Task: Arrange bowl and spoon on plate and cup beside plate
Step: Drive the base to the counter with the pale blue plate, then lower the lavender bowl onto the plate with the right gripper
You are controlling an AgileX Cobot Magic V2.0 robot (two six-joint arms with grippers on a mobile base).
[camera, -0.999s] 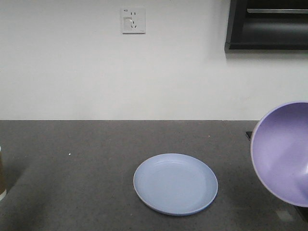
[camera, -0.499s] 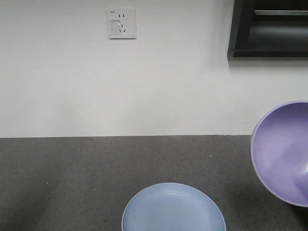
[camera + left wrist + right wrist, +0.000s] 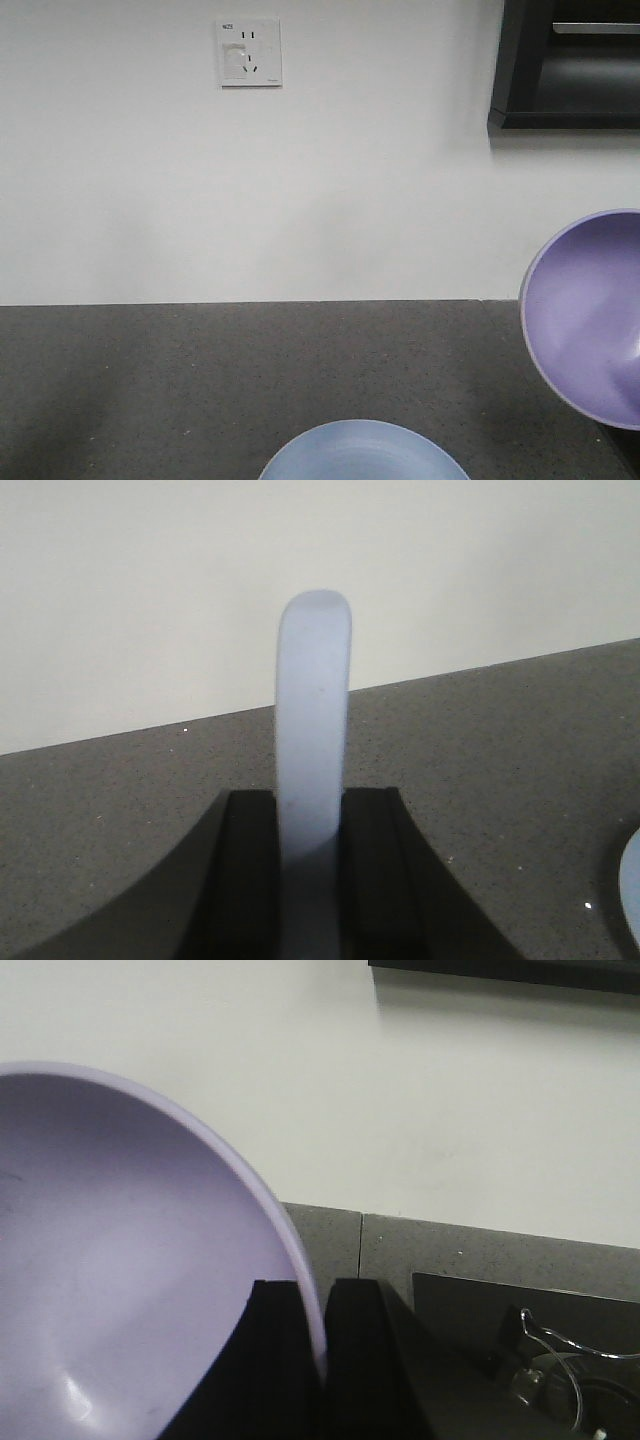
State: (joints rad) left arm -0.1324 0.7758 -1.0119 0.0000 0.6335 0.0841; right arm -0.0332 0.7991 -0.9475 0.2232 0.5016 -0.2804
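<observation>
Where the left wrist view looks down its own tool, the left gripper (image 3: pixel 312 815) has its jaws drawn in to a narrow gap and clamped on the spoon (image 3: pixel 313 700). The pale handle stands upright between the two black fingers (image 3: pixel 250 880), touching both, and its rounded end rises well clear of them against the white wall (image 3: pixel 480 570). The spoon's bowl end is hidden below the frame. Beneath lies the dark grey counter (image 3: pixel 500 750), with a sliver of the light-blue plate (image 3: pixel 632 900) at the near right edge. In the right wrist view, the right gripper (image 3: pixel 318 1305) is likewise nearly closed. It pinches the thin pale rim of the purple bowl (image 3: pixel 120 1290), one finger (image 3: pixel 275 1360) inside the wall and the other outside it. The bowl hangs tilted to the left of the jaws, with its hollow facing the camera. From the front view, the bowl (image 3: pixel 590 320) sits at the right edge, held off the counter (image 3: pixel 250 380) and tipped on its side. The plate (image 3: pixel 365 455) lies flat on the counter at the near centre, to the left of the bowl and apart from it. A socket (image 3: pixel 249 52) is on the far wall and a dark shelf unit (image 3: pixel 570 65) is at the far right.
</observation>
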